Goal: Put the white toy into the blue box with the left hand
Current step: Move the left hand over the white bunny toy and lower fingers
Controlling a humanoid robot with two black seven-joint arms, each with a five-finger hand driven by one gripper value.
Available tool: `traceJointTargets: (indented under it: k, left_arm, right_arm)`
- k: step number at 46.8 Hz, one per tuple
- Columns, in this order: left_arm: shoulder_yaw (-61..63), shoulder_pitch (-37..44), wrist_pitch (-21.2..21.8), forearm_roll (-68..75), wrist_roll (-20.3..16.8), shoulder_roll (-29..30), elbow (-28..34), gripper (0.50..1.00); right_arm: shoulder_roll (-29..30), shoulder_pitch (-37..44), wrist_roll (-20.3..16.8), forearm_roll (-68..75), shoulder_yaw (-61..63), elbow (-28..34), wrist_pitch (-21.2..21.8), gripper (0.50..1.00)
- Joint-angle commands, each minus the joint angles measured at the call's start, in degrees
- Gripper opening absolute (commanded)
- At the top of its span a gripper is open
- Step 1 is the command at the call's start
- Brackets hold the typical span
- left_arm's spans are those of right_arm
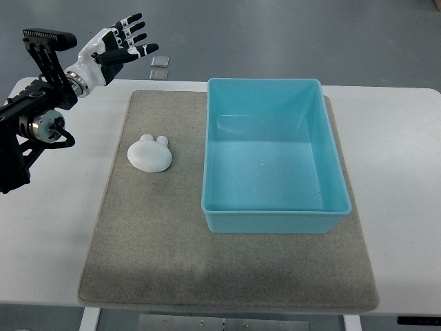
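On the grey mat (227,276) covering your table (406,172): blue box (275,217), right half; white toy (149,152), just left of it, apart. Beyond the far-left corner your left hand (122,43) hovers, fingers spread, holding nothing.

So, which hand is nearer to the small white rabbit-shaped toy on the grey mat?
Left. The left hand hovers open beyond the white rabbit-shaped toy, off the grey mat's far-left corner. The right hand is not in view.

My left hand (117,45) is white-shelled with black-banded fingers; my forearm (31,117) is black framework, looped cable, silver joint.
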Motion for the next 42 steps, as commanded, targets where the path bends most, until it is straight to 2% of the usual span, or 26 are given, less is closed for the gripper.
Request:
traceJointTargets:
  k: [1,12,28,42]
  left_arm:
    - [1.5,-0.2,0.1,2.6,0.1,1.5,-3.0,0.969]
    - [9.5,-2.2,0.5,12.8,0.2,5.1,-8.2,0.956]
    - [16.4,-4.3,0.1,29.5,0.1,12.9,-20.6,0.954]
    - [18.0,-5.4,0.0,44.7,0.1,14.9,-24.4,0.956]
  right_arm:
    - [0.0,0.0,0.0,0.0,0.0,0.0,0.0,0.936]
    - [0.0,0.0,0.0,0.0,0.0,0.0,0.0,0.936]
    - [0.0,0.0,0.0,0.0,0.0,0.0,0.0,0.936]
    - [0.0,0.0,0.0,0.0,0.0,0.0,0.0,0.936]
